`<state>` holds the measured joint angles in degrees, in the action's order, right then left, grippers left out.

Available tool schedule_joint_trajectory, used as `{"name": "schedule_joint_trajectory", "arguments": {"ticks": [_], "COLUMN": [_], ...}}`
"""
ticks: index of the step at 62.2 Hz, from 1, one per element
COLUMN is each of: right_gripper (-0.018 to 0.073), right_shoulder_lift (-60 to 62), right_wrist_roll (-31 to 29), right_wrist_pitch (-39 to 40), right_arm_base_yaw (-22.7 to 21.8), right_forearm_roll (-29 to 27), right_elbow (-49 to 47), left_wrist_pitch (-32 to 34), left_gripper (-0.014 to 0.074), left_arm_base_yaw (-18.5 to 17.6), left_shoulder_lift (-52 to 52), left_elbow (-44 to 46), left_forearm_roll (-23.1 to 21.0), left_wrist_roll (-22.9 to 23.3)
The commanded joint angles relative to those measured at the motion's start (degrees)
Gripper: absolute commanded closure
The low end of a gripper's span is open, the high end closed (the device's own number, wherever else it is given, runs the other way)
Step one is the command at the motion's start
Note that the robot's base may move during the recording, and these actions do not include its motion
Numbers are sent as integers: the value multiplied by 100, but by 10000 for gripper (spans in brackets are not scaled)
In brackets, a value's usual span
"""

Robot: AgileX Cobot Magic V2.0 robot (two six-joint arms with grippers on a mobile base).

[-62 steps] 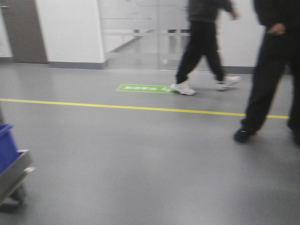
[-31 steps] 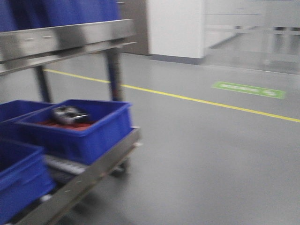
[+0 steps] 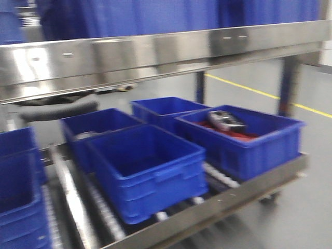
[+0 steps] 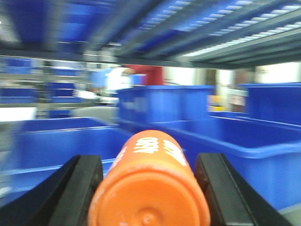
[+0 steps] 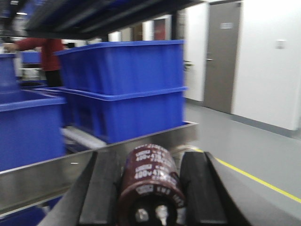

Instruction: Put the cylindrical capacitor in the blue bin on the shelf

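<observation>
Now | left gripper (image 4: 150, 165) clamps orange capacitor (image 4: 149, 193) | right gripper (image 5: 149, 165) clamps brown capacitor (image 5: 150, 181) | shelf (image 3: 155, 52) close ahead | bin (image 3: 150, 168) drop not yet done

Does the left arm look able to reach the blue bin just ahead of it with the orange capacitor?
Probably yes. The left end effector, holding the orange capacitor, sits under the upper shelf, and nothing shows between it and the open blue bin ahead, though the view is blurred.
</observation>
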<state>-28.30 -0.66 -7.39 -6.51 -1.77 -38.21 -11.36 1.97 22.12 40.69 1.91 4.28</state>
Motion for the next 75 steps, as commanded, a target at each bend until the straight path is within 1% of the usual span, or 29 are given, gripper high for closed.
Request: {"name": "schedule_joint_trajectory", "arguments": {"ticks": [1, 75], "right_gripper": [721, 721], "right_shoulder_lift": [25, 25], "right_wrist_roll": [-24, -24], "right_wrist_pitch": [176, 176], "right_arm_base_yaw": [-11, -11], "right_forearm_roll": [11, 11], "right_elbow": [-2, -2], "left_wrist_pitch": [132, 132], "left_gripper": [707, 707], "left_arm_base_yaw": [1, 12], "left_shoulder_lift": [-24, -23], "left_elbow": [-1, -1], "left_forearm_roll": [-32, -32], "left_wrist_roll": [5, 5]}}
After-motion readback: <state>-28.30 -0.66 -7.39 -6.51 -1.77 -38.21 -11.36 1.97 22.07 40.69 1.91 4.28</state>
